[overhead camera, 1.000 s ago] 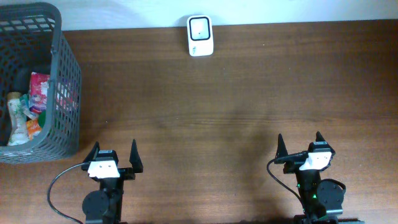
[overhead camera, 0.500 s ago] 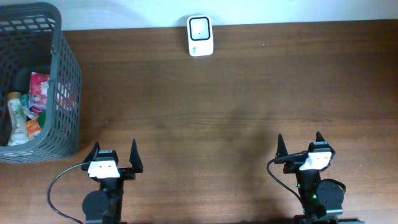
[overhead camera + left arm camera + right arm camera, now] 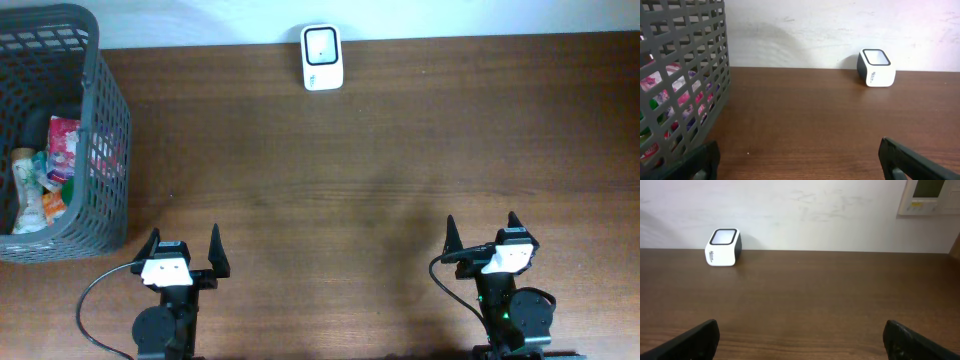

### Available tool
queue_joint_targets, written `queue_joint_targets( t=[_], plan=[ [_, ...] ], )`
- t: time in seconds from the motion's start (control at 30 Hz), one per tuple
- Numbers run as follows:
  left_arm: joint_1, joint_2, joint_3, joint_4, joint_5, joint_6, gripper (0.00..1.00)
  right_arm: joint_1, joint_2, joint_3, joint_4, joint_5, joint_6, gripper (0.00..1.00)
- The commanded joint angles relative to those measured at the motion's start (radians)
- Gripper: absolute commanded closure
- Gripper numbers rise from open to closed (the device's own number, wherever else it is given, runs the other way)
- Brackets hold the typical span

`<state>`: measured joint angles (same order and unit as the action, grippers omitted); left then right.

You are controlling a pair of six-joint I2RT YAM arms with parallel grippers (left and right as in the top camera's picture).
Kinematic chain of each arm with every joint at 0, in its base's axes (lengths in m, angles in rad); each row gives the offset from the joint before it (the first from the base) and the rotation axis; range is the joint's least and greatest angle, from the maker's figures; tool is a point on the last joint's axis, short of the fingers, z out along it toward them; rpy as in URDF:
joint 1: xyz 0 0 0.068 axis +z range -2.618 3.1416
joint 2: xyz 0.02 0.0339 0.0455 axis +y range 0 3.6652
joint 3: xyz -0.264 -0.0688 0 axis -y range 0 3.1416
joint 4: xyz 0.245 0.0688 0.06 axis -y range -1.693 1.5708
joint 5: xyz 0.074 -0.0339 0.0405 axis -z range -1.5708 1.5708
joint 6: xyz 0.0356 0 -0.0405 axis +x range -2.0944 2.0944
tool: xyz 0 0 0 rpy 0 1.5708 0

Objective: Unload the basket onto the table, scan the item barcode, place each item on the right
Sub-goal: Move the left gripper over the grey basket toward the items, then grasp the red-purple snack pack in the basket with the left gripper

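1. Item packets (image 3: 55,165) lie heaped in a grey mesh basket (image 3: 112,130), far to the left of the scanner (image 3: 322,57) and nearer the arms than it is. Red, green, white and orange wrappers show over the rim. The print is too small to make out a barcode.
2. That basket stands on the dark wooden counter (image 3: 380,150) at its left end, well apart from the scanner. In the left wrist view its wall (image 3: 685,65) fills the left side, with pink and red wrappers showing through the grid.
3. The left fingers (image 3: 153,242) sit left of the scanner at the near edge of the counter, just off the basket's near right corner. They are spread fully wide and hold nothing. In their own camera each finger (image 3: 702,160) shows only at a bottom corner, with bare wood between. A black cable (image 3: 95,300) loops beside the arm's base.
4. The scanner (image 3: 876,67) is a small white block with a dark window. It stands at the far edge of the counter, close to the white wall, about midway across.
5. The right fingers (image 3: 449,232) sit right of the scanner at the near edge, well apart from it. They too are spread fully wide and empty. Their camera shows the finger (image 3: 697,340) at each lower corner and the scanner (image 3: 723,247) far ahead on the left.
6. A pale wall panel (image 3: 930,195) hangs on the wall far to the right of the scanner, seen only from the right wrist.
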<state>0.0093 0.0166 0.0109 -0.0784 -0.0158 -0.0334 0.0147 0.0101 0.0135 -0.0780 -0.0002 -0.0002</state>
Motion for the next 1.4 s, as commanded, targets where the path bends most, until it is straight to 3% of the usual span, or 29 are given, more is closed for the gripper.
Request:
queue_joint_targets(
  t=[0.0,0.07,0.2,0.23,0.33,0.43,0.5,0.57,0.67,0.73,0.83,0.87,0.93,1.0,1.07,1.13,1.2,1.3,1.37],
  plan=[
    [0.007,-0.011,-0.002,-0.001,-0.017,0.031,0.01,0.005,-0.007,-0.008,-0.003,0.005,0.005,0.01],
    [0.007,-0.011,-0.002,0.031,-0.059,0.030,0.01,0.005,-0.007,-0.008,-0.003,0.005,0.005,0.01],
    [0.007,-0.011,-0.002,0.646,-0.213,0.030,0.01,0.005,-0.007,-0.008,-0.003,0.005,0.005,0.01],
    [0.007,-0.011,-0.002,0.726,-0.209,0.030,0.01,0.005,-0.007,-0.008,-0.003,0.005,0.005,0.01],
    [0.007,-0.011,-0.002,0.811,-0.158,0.026,0.01,0.005,-0.007,-0.008,-0.003,0.005,0.005,0.01],
    [0.007,0.015,0.011,0.956,-0.254,0.027,0.01,0.005,-0.007,-0.008,-0.003,0.005,0.005,0.01],
    [0.007,0.127,0.145,1.001,-0.287,0.052,0.01,0.005,-0.007,-0.008,-0.003,0.005,0.005,0.01],
    [0.007,0.297,0.352,0.888,-0.219,0.143,0.01,0.005,-0.007,-0.008,-0.003,0.005,0.005,0.01],
    [0.007,0.616,0.824,0.262,-0.005,0.185,0.01,0.005,-0.007,-0.008,-0.003,0.005,0.005,0.01],
    [0.007,0.727,0.932,0.023,0.077,0.186,0.01,0.005,-0.007,-0.008,-0.003,0.005,0.005,0.01],
    [0.007,0.819,1.039,-0.005,0.040,0.174,0.01,0.005,-0.007,-0.008,-0.003,0.005,0.005,0.01],
    [0.007,0.896,1.212,-0.170,-0.029,0.132,0.01,0.005,-0.006,-0.008,-0.003,0.005,0.005,0.01],
    [0.007,1.096,1.584,-0.569,-0.022,0.141,0.01,0.005,-0.007,-0.008,-0.003,0.005,0.005,0.01],
    [0.007,1.252,1.804,-0.862,0.146,0.140,0.01,0.005,-0.007,-0.008,-0.003,0.005,0.005,0.01],
    [0.007,1.334,1.837,-0.880,0.111,0.134,0.01,0.005,-0.006,-0.008,-0.003,0.005,0.005,0.01],
    [0.024,1.400,1.864,-0.892,-0.068,-0.071,0.01,0.005,-0.007,-0.008,-0.003,0.005,0.005,0.01],
    [0.114,1.458,1.937,-0.949,-0.066,-0.116,0.01,0.005,-0.006,-0.008,-0.003,0.005,0.005,0.01],
    [0.409,1.620,2.149,-1.124,0.008,-0.138,0.01,0.005,-0.006,-0.008,-0.003,0.005,0.005,0.01],
    [0.552,1.695,2.185,-1.180,0.162,-0.138,0.01,0.005,-0.007,-0.008,-0.003,0.005,0.005,0.01]
  ],
)
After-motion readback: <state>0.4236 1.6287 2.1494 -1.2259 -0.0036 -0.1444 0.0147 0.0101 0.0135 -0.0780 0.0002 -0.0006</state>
